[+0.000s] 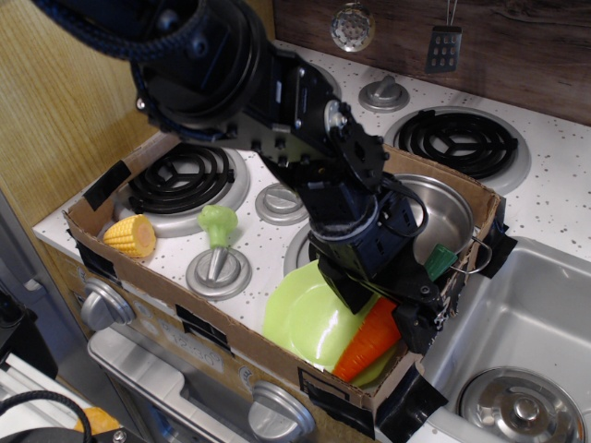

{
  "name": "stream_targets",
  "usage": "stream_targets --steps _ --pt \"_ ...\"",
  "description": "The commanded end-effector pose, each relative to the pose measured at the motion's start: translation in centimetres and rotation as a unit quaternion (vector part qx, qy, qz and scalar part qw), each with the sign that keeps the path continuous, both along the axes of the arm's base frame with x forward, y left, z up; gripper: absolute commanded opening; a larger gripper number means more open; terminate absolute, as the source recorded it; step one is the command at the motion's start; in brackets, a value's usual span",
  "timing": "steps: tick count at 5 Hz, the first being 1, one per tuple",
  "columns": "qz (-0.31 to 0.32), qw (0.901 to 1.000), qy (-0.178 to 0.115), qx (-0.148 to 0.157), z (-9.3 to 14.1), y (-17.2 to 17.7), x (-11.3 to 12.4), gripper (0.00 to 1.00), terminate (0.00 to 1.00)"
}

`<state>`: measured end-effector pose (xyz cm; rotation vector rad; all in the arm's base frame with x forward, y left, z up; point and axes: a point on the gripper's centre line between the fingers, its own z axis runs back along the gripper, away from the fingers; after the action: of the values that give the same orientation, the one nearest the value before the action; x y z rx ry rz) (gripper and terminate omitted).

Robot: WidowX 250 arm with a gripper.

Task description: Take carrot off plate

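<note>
The orange carrot (367, 343) lies along the right side of the lime-green plate (305, 318) at the front right of the cardboard box. Its tip points to the front and its dark green stub (440, 261) sticks out behind the arm. My gripper (388, 309) is lowered over the carrot's thick half. One black finger (355, 293) stands on its left and the other on its right, still apart. The gripper body hides the carrot's middle and part of the plate.
A steel pot (441, 214) stands just behind the gripper. A yellow corn cob (131, 235) lies at front left, with a green toy (218, 224) on a grey disc nearby. The cardboard wall (369, 388) borders the plate. A sink (531, 323) lies to the right.
</note>
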<state>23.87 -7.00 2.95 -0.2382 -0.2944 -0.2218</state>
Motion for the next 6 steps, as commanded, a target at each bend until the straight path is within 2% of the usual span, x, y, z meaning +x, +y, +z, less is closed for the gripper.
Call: stream_targets --steps 1,2,3,4,5,6 --pt "0.018 0.9998 0.000 -0.006 0.8 -0.1 0.3 0.00 0.00" --pt "0.033 0.9992 0.017 -0.015 2.2 -0.6 0.4 0.00 0.00" --pt "0.038 0.9977 0.040 -0.040 3.9 -0.7 1.1 0.00 0.00" --pt "0.045 0.9969 0.059 -0.025 6.0 -0.4 1.8 0.00 0.00" --pt "0.011 0.9979 0.055 0.032 7.2 1.7 2.9 0.00 0.00" --pt "-0.037 0.9943 0.057 0.083 7.7 4.2 4.7 0.00 0.00"
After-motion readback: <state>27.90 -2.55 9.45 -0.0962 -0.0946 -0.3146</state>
